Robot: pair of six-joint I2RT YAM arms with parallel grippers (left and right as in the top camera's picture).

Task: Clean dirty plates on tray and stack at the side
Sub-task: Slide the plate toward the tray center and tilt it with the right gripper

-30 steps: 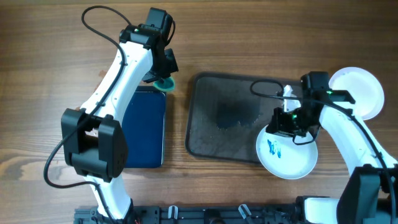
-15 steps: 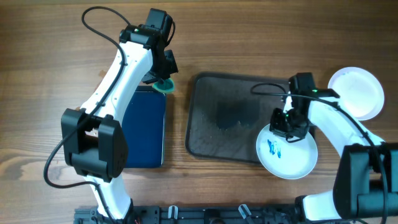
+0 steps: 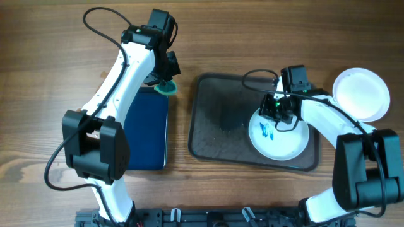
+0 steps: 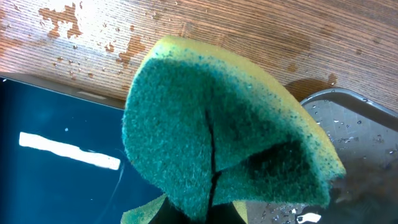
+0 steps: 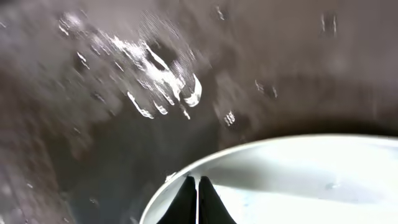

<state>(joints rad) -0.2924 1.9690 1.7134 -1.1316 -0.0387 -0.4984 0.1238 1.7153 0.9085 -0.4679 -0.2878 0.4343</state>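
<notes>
Tray (image 3: 221, 126) lies long axis left-right; smeared plate (image 3: 285, 140) flat on its right end, rim pushed from inside by right gripper (image 5: 193, 183); left gripper (image 3: 165, 81) clenches sponge (image 4: 217, 124).

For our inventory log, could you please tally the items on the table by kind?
Plates: 2 (smeared plate, plain plate)
Trays: 2 (grey tray, dark-blue tray)
Sponges: 1 (sponge)
Total: 5
</notes>
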